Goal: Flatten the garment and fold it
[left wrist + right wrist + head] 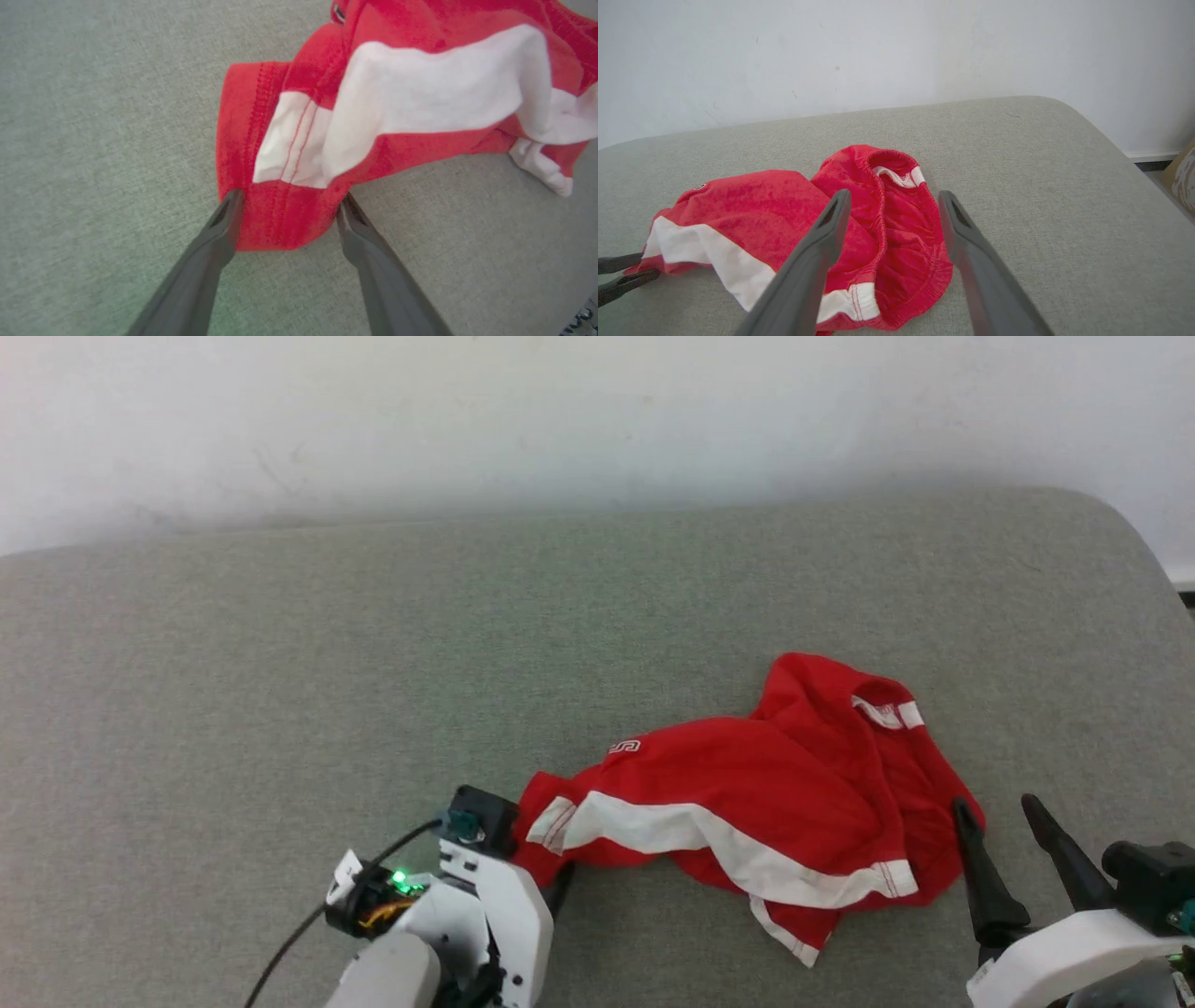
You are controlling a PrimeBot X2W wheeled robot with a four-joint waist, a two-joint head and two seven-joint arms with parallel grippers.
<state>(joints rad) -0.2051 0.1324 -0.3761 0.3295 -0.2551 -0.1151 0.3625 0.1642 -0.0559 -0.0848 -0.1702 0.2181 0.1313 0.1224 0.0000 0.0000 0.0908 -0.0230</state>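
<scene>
The left claw [290, 199] stands spread astride the red hem of the crumpled garment [420, 93] on grey fabric [93, 140].

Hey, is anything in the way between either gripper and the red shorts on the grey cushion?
Nothing visible. The open fingers of the left gripper flank a hem corner of the red white-striped fabric shorts; the open right gripper sits at their other end.

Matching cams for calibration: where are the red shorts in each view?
Head view: the garment lies low, right of centre, on the grey cushion.
Left wrist view: upper right, with its hem corner between the open jaws of the left gripper.
Right wrist view: lower left to centre, behind the right gripper.
Shared landmark: the wide white stripe.
</scene>
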